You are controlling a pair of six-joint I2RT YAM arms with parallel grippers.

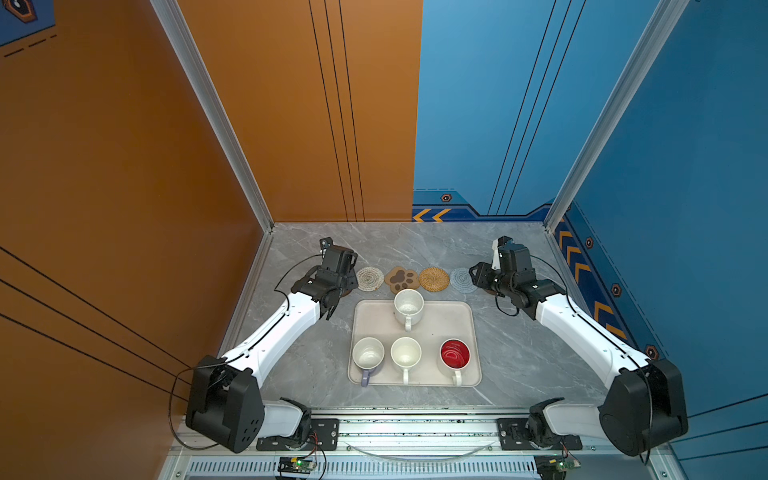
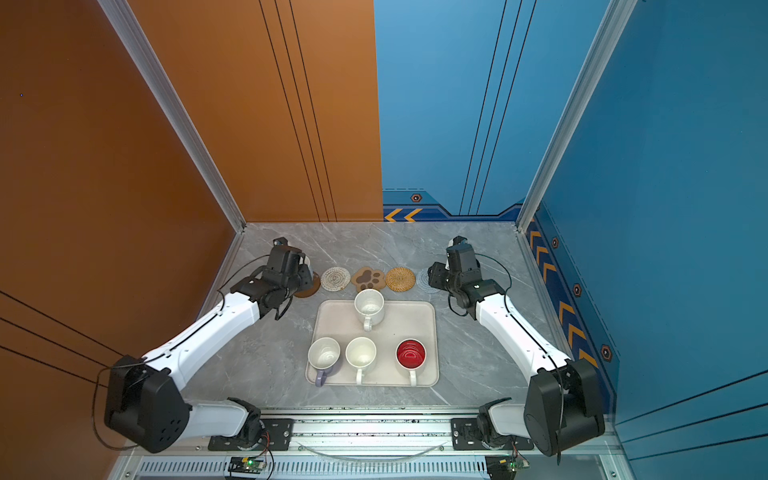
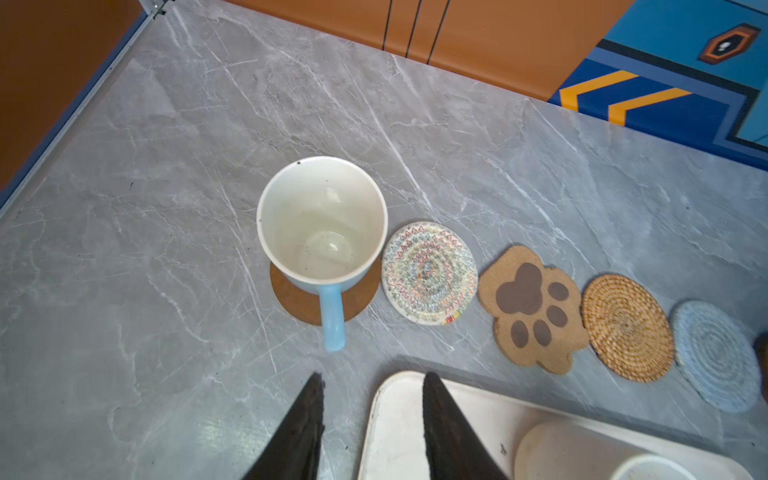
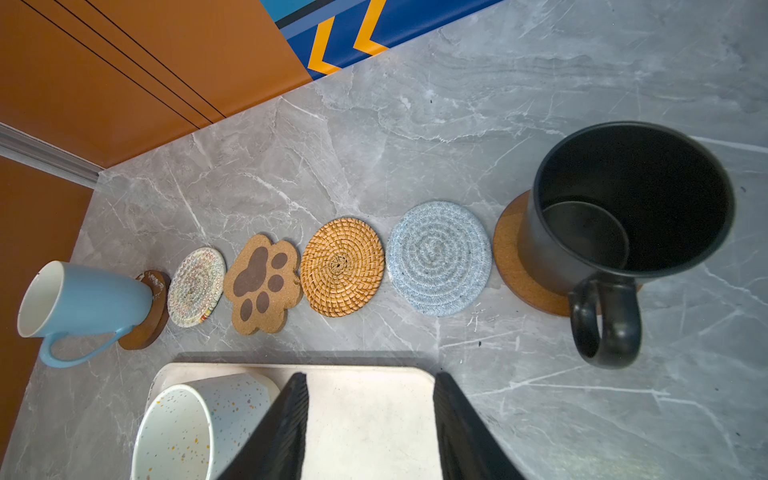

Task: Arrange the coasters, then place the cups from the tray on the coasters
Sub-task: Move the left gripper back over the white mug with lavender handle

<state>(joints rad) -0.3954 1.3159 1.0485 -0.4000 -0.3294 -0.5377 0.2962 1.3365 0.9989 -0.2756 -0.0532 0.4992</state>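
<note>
**Spotter:** Where do your fingers stand?

**Me:** Leftmost first. My left fingers [image 3: 301, 428] are spread with nothing between them, straddling the far-left corner of the tray [image 1: 446, 318], one over the desk [image 3: 166, 249]. Straight ahead of them the light blue mug [image 3: 322, 220] stands upright on a brown disc [image 3: 299, 309], its handle aimed back at them but apart.

**Spotter:** And the bare coasters?

**Me:** They run off to the right of those fingers: white woven coaster [image 3: 428, 272], paw coaster [image 3: 534, 305], rattan coaster [image 3: 627, 326], grey-blue coaster [image 3: 715, 357]. Beyond, the black mug [image 4: 631, 199] sits on the second brown disc [image 4: 513, 257], ahead of my right fingers [image 4: 286, 432] and a little to their right. Those are parted and empty too, over the tray's far-right corner.

**Spotter:** Next move?

**Me:** I reckon a tray mug for the white woven coaster. The speckled white mug [image 1: 408, 307] stands between both pairs, neither arm clearly nearer. The lilac mug [image 1: 368, 355] lies behind the left fingers, toward that arm's base, so the left arm is nearer. Its handle points on toward the base, away from the fingers, in line with my reach; I'd have to draw back past it to take the handle.
</note>
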